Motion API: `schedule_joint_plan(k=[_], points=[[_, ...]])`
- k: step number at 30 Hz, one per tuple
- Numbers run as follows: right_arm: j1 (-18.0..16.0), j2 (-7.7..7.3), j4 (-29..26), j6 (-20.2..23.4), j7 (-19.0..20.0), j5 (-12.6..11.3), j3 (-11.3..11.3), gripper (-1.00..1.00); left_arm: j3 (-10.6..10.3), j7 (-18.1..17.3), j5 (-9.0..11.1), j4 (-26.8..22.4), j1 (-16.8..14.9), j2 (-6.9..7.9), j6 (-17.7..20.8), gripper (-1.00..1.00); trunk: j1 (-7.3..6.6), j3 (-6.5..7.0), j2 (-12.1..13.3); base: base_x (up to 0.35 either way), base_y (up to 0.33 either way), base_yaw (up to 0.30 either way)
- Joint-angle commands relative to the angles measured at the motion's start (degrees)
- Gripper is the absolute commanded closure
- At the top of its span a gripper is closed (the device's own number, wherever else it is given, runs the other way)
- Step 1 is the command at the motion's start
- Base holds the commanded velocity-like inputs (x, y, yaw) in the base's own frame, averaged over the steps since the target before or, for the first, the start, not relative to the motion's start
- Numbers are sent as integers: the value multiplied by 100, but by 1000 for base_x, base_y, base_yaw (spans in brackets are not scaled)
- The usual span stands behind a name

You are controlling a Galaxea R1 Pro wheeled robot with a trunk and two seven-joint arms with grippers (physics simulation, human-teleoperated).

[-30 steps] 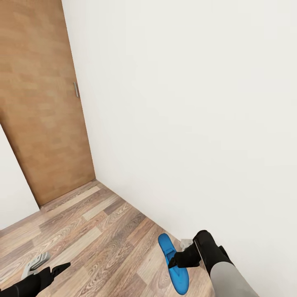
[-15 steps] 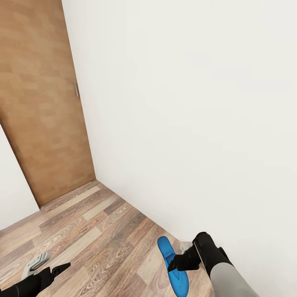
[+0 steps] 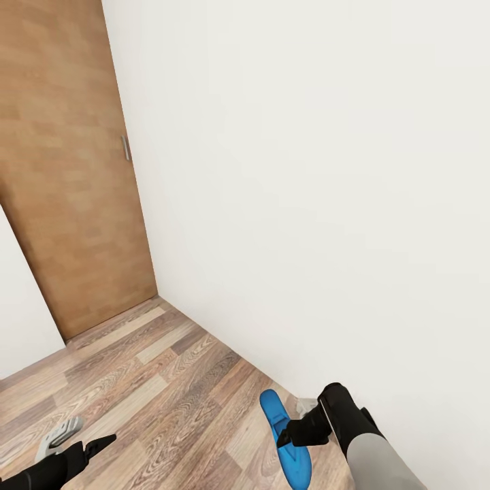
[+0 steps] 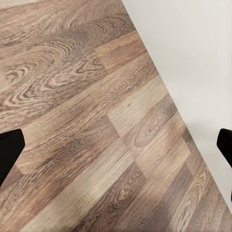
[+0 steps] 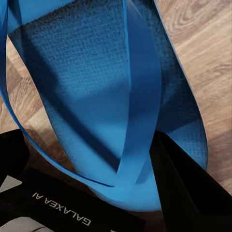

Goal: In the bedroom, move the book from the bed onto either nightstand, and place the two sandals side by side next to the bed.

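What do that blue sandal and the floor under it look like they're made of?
The sandal looks like soft foam or rubber: matte, with a fine dimpled footbed and a smooth strap. The floor looks like wood planks or laminate, going by its printed-looking grain and plank seams.

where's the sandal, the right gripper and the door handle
sandal (image 3: 275, 412), head view, on the blue sole's front part
right gripper (image 3: 286, 435), head view, between its fingertips at the sandal
door handle (image 3: 126, 148), head view, middle of the grey bar
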Motion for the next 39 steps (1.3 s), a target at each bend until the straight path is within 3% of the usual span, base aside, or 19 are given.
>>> schedule_joint_plan(k=[1, 11, 39], points=[[-5, 9, -12, 23, 44, 49, -45, 100, 4, -11, 10, -2, -1, 1, 33, -100, -1, -5, -2, 0, 0, 0], [-8, 4, -17, -168, 34, 63, -35, 100, 4, -10, 10, 5, -1, 1, 29, -100, -1, -5, -2, 0, 0, 51], [-7, 11, -9, -213, 32, 61, -31, 100, 29, -19, 1, 41, -1, 9, 46, -100, -1, -5, -2, 0, 0, 225]])
